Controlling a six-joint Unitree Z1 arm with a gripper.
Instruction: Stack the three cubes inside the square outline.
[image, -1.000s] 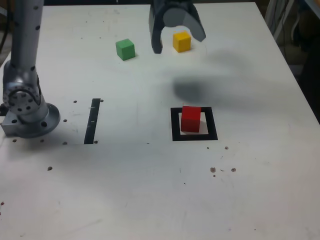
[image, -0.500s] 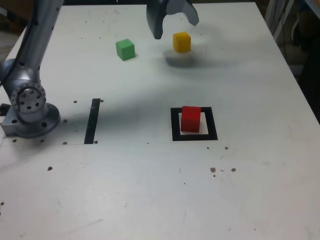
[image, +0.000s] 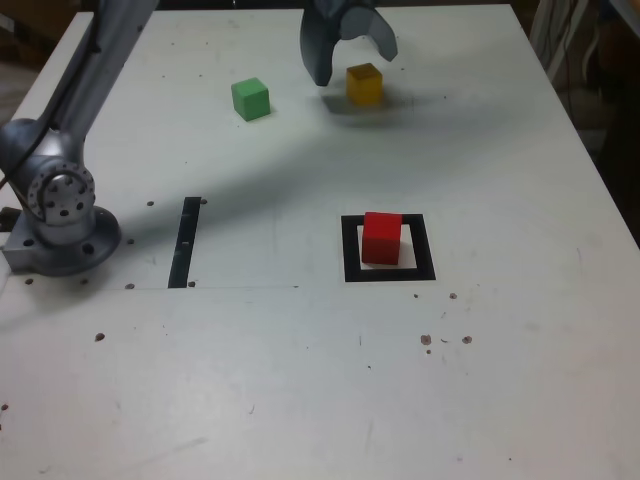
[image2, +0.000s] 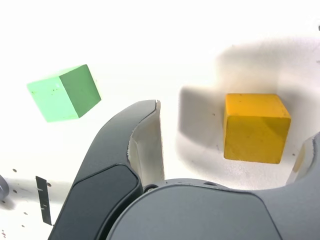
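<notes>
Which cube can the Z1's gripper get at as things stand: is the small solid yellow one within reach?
Probably yes. The open grey gripper hovers near the small yellow cube, fingers spread wider than it, nothing seen between. The small green cube sits well aside.

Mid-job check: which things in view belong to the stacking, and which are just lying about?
Part of the job:
- solid red cube, inside the outline
- solid yellow cube, between the open gripper's jaws as the wrist view shows it
- solid green cube
- black tape square outline

Just lying about:
- straight black tape strip
- small dark specks
</notes>
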